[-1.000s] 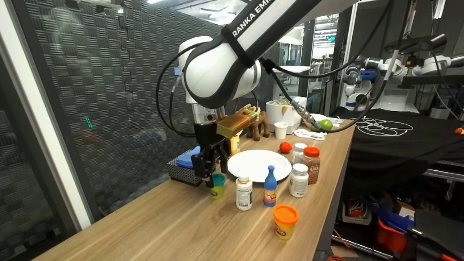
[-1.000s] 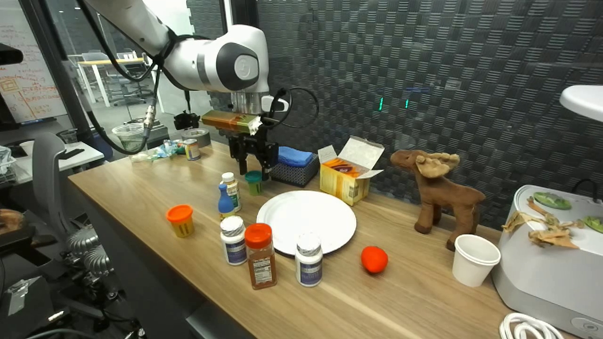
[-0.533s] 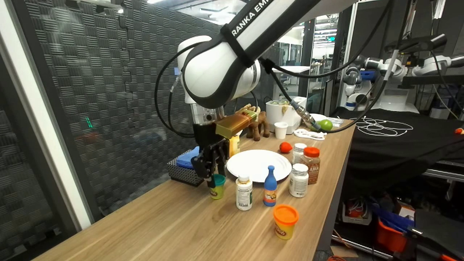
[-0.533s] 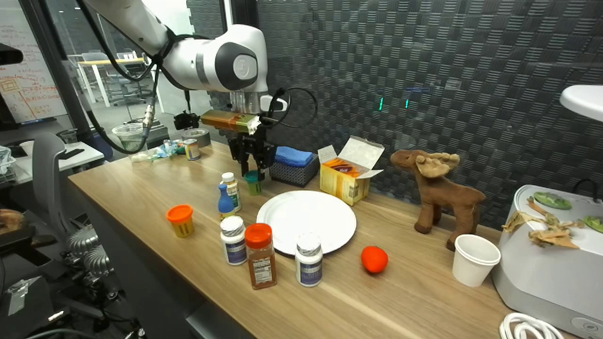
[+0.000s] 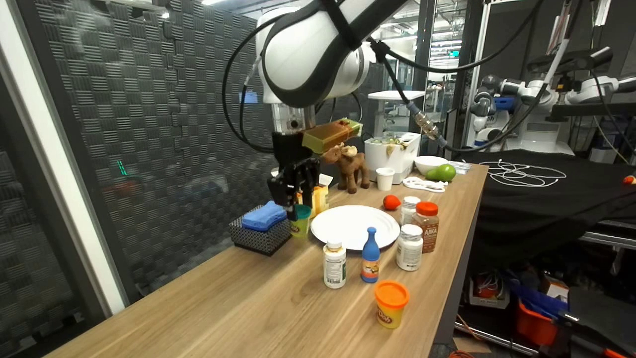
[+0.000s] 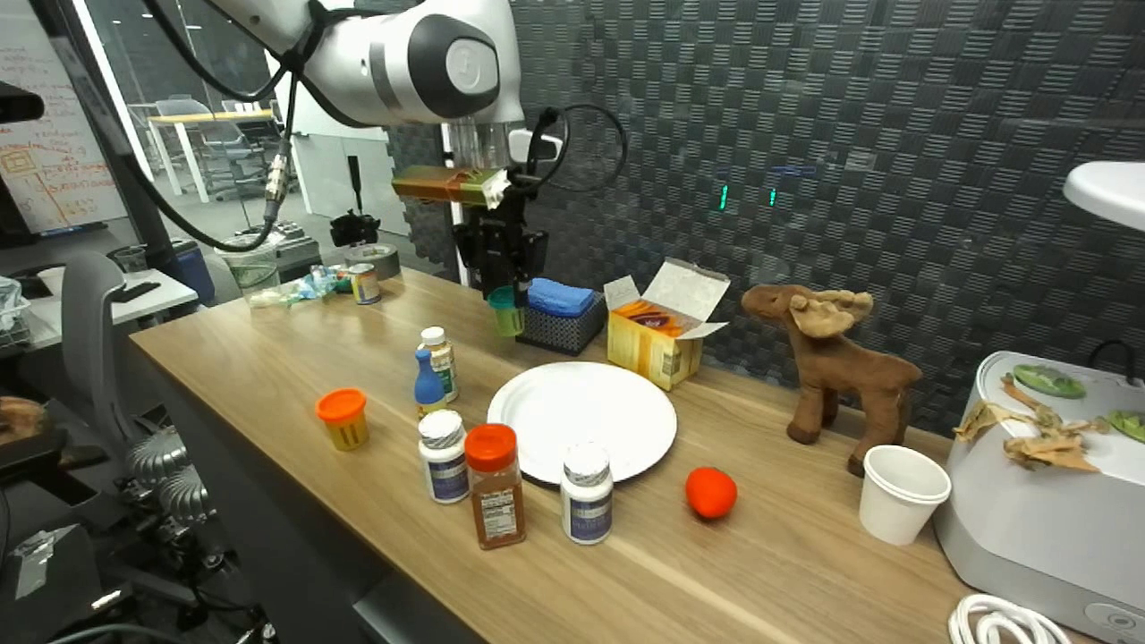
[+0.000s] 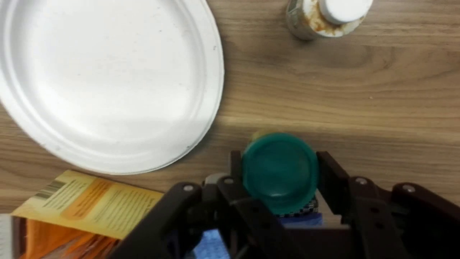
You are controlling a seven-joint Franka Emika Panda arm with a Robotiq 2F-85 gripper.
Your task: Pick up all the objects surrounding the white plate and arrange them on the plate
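One green tub (image 5: 300,226): pinching it by the lid (image 7: 281,174) between the jaws of the gripper (image 7: 279,163), holding it off the table (image 6: 268,344), near the plate (image 7: 111,82) and close by the basket (image 5: 262,241) with the blue cloth (image 6: 561,297) on top.

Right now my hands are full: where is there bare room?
The table is bare between the canister and orange-lidded tub, and between the round red item and paper cup; so is the white plate. It is tight at the red-capped jar beside two white bottles, and near the mesh box, where the end effector grips the green-lidded tub.
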